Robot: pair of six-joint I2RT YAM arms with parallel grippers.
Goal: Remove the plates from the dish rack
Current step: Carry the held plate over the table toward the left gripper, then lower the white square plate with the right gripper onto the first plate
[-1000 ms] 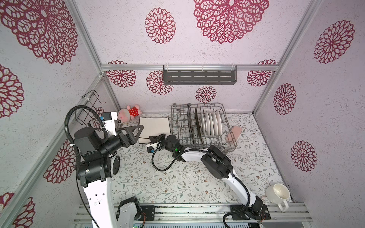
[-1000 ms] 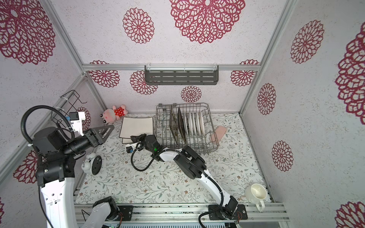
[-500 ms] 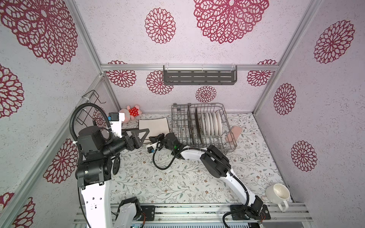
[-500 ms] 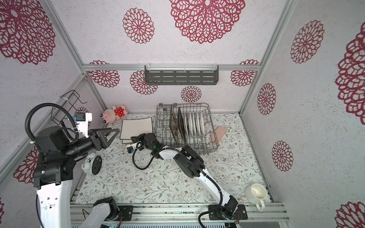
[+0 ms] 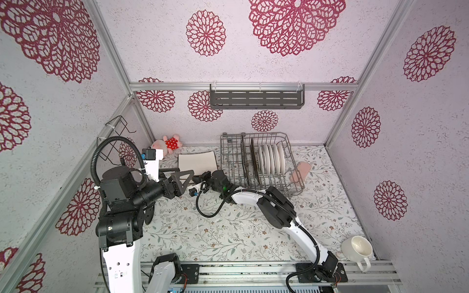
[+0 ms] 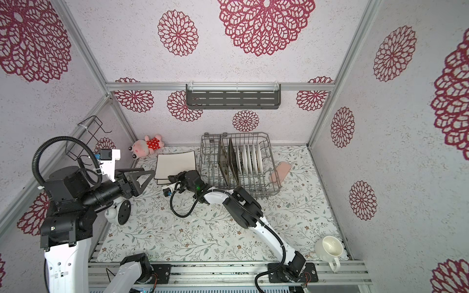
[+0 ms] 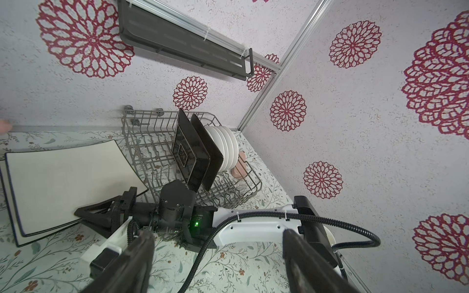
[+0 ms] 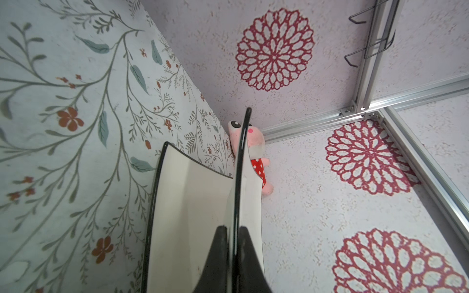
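Observation:
The grey wire dish rack (image 5: 295,178) (image 6: 275,186) (image 7: 250,177) stands at the back of the table. In it two dark brown square plates (image 5: 253,162) (image 7: 193,152) stand upright beside several round white plates (image 5: 271,158) (image 7: 228,147). Left of the rack, a white square plate (image 5: 197,161) (image 6: 176,163) (image 7: 63,182) lies on a second one (image 6: 162,181) (image 8: 193,203). My right gripper (image 5: 203,175) (image 6: 175,178) (image 7: 96,215) (image 8: 234,230) is shut on the upper plate's dark near rim. My left gripper (image 5: 186,171) (image 6: 148,172) (image 7: 217,233) hangs open and empty high up to the left of it.
A pink plush toy (image 5: 168,145) lies in the back left corner. A white mug (image 5: 357,250) stands at the front right. A pink pad (image 5: 299,171) leans on the rack's right side. The grey slotted shelf (image 5: 256,100) and a black wire holder (image 5: 116,138) hang on the walls.
My left arm has swung right, its open gripper still much higher than the right gripper. The right gripper keeps its hold on the plate and has barely moved.

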